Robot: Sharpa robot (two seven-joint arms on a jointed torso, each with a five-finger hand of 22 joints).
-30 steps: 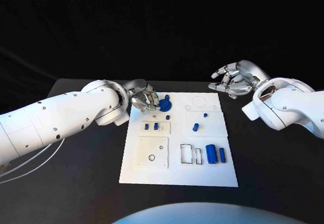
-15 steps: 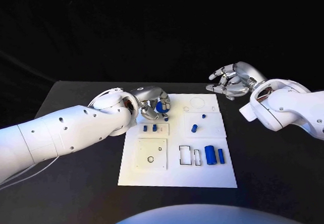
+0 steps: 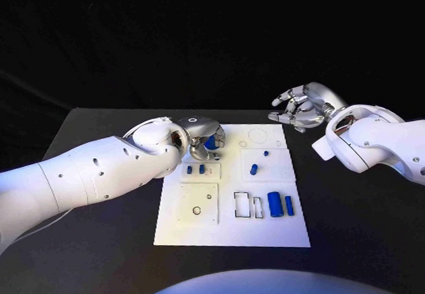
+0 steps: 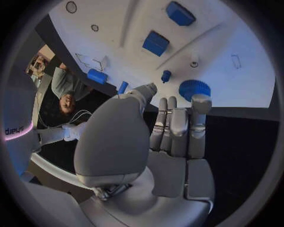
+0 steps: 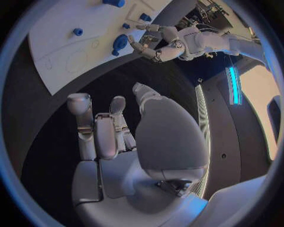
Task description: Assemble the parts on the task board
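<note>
The task board (image 3: pixel 232 235) lies mid-table. My left hand (image 3: pixel 200 135) touches the round blue part (image 4: pixel 194 88) at its far left corner, grip unclear. My right hand (image 3: pixel 304 107) hovers beyond the far right corner, fingers curled, empty.

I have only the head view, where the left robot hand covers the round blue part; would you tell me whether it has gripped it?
Observer: Not by the look of it. In the left wrist view one fingertip of the left robot hand lies at the rim of the round part, and the thumb stands clear of it.
Operator: Is the part lifted?
Observer: The right wrist view shows it low against the board, apparently resting on it.
Operator: And the right robot hand?
Observer: Its own wrist view shows the right robot hand with fingers apart, holding nothing.
</note>
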